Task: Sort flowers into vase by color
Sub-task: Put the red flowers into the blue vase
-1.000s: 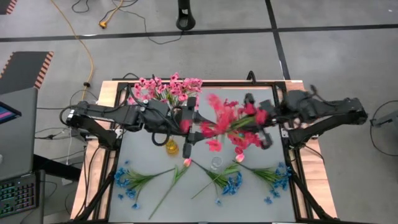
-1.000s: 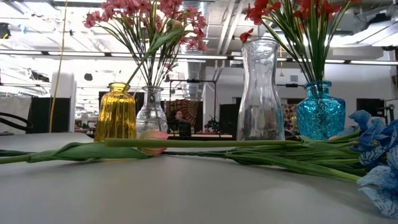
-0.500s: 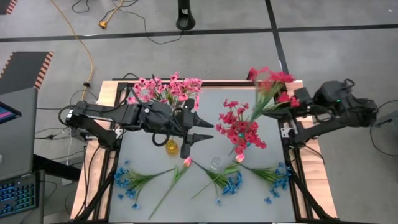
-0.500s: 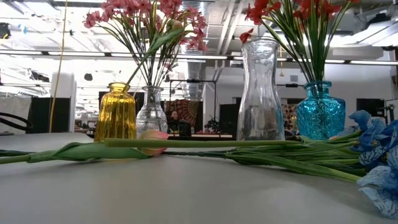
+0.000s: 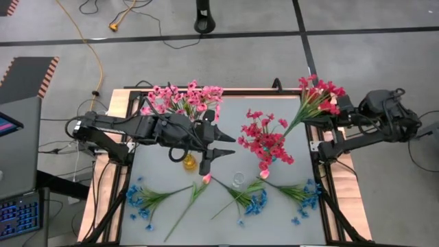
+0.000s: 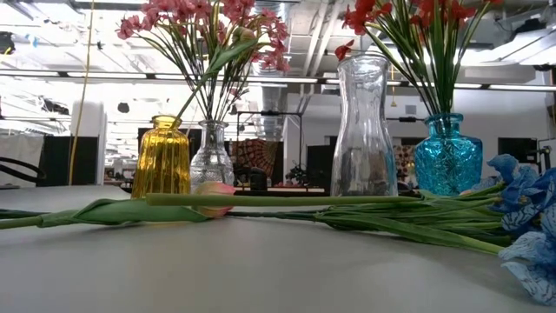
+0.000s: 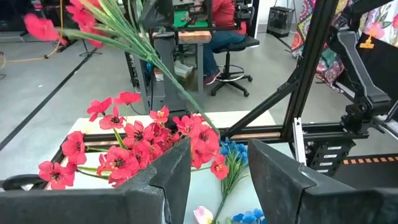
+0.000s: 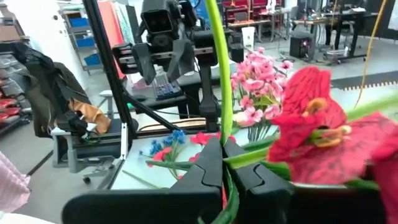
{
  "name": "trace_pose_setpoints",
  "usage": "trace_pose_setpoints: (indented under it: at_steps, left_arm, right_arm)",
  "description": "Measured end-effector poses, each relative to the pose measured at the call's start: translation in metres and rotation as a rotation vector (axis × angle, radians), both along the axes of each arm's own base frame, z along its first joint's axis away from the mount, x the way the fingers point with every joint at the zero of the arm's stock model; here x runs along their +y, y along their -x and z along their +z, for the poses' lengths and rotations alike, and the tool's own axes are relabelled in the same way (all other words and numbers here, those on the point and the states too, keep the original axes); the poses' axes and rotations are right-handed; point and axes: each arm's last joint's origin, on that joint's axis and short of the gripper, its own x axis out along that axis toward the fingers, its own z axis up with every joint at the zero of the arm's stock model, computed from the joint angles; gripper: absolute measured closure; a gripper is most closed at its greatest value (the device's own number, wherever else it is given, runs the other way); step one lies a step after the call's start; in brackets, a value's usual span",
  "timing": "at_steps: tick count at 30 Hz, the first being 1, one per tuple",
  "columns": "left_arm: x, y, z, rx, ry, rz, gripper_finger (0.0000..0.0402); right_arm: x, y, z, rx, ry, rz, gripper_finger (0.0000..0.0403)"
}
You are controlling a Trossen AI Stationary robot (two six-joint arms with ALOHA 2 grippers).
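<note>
Right gripper (image 5: 341, 114) pulled back from mid-table to the table's (image 5: 288, 199) far right corner, carrying a red sprig bunch (image 5: 317, 96) out past that edge. Red flowers in the vase (image 5: 266, 142) now uncovered. Left gripper (image 5: 221, 143) opened wider.

Grey concrete floor (image 5: 357, 75) crossed by black tape lines, orange cable (image 5: 92, 48) snaking along, black swivel office chair (image 7: 233, 46) beyond, bright open ceiling with strip lights (image 6: 104, 76)
</note>
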Motion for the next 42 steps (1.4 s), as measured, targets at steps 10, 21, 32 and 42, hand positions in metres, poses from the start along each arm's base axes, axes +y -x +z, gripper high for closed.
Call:
trace_pose_setpoints:
  at_steps: [10, 21, 32, 42]
  left_arm:
    - [0.008, -0.002, 0.004, -0.046, -0.002, 0.069, 0.0255]
    - [0.033, -0.031, -0.004, -0.133, 0.126, 0.133, 0.0255]
    - [0.048, -0.071, -0.037, -0.126, 0.170, 0.153, 0.0255]
    - [0.046, -0.074, -0.039, -0.117, 0.283, 0.034, 0.0255]
  right_arm:
    - [-0.001, 0.006, 0.008, -0.088, -0.020, 0.000, 0.0380]
    - [0.005, -0.034, 0.009, -0.064, -0.003, 0.005, 0.0379]
    - [0.014, -0.076, 0.007, -0.051, 0.049, 0.021, 0.0379]
    - [0.017, -0.098, 0.000, -0.011, 0.106, 0.027, 0.0379]
